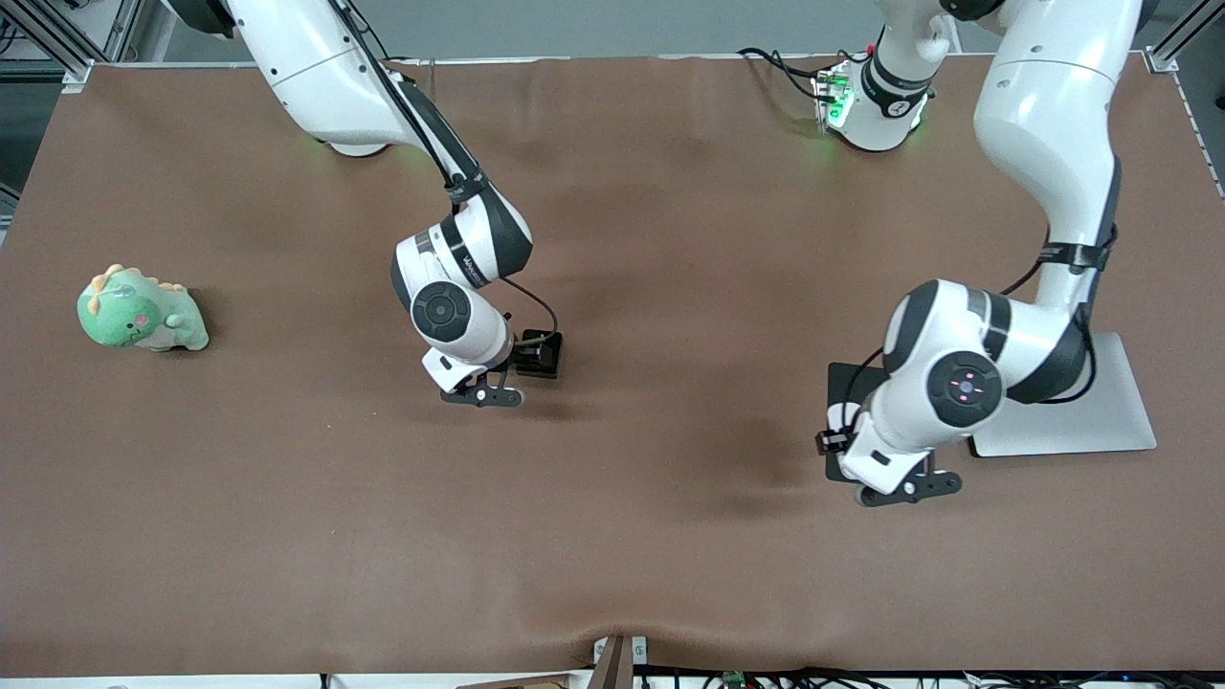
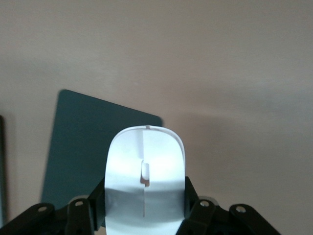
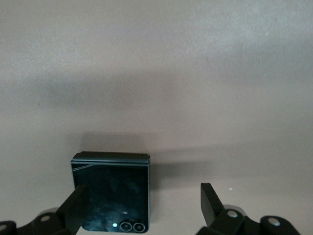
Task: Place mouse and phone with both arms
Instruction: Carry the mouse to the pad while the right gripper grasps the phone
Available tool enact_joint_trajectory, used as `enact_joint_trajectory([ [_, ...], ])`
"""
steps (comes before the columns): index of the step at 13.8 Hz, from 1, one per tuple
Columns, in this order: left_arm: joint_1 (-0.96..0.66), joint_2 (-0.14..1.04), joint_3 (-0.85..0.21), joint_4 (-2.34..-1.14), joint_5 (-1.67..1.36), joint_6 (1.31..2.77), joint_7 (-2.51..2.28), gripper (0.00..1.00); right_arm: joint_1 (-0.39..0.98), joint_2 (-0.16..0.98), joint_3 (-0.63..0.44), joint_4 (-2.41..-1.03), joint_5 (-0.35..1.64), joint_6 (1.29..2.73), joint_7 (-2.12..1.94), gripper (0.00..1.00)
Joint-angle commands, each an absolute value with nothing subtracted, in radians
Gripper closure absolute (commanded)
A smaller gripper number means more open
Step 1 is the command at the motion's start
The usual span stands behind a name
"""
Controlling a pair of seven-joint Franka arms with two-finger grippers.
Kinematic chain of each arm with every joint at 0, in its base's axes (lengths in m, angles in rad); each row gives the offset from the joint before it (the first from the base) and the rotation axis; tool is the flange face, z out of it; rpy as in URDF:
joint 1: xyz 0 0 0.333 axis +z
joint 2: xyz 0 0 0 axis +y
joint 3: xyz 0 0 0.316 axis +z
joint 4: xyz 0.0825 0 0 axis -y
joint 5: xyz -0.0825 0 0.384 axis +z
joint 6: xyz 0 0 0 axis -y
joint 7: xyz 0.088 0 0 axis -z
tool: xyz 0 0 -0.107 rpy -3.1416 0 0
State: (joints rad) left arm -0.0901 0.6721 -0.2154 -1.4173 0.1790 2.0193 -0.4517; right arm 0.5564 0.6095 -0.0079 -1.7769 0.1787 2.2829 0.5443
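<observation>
Mouse (image 2: 145, 183) sits pinched between the left gripper's (image 2: 145, 215) fingers, over the black pad (image 2: 78, 147). Phone (image 3: 111, 192) lies on the table beside one finger (image 3: 76, 205) of the spread right gripper (image 3: 142, 205).

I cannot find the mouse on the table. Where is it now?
The mouse is off the table, clamped in the left gripper, above the dark pad toward the left arm's end; the front view shows part of it.

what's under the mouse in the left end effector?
The mouse, held in the left end effector, hangs over the dark pad and brown table. The pad beneath it is hidden.
</observation>
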Motion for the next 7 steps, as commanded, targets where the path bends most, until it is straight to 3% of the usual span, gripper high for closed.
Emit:
enact_joint_trajectory([
  [1, -0.034, 0.669, -0.229, -1.466, 0.203, 2.034, -0.285, 0.84, 0.580, 0.617, -0.017, -1.784, 0.207, 2.305, 0.589, 0.00],
  [7, 0.035, 0.735, -0.232, -1.520, 0.187, 2.095, -0.058, 0.82, 0.601, 0.635, -0.017, -1.786, 0.207, 2.353, 0.603, 0.00],
])
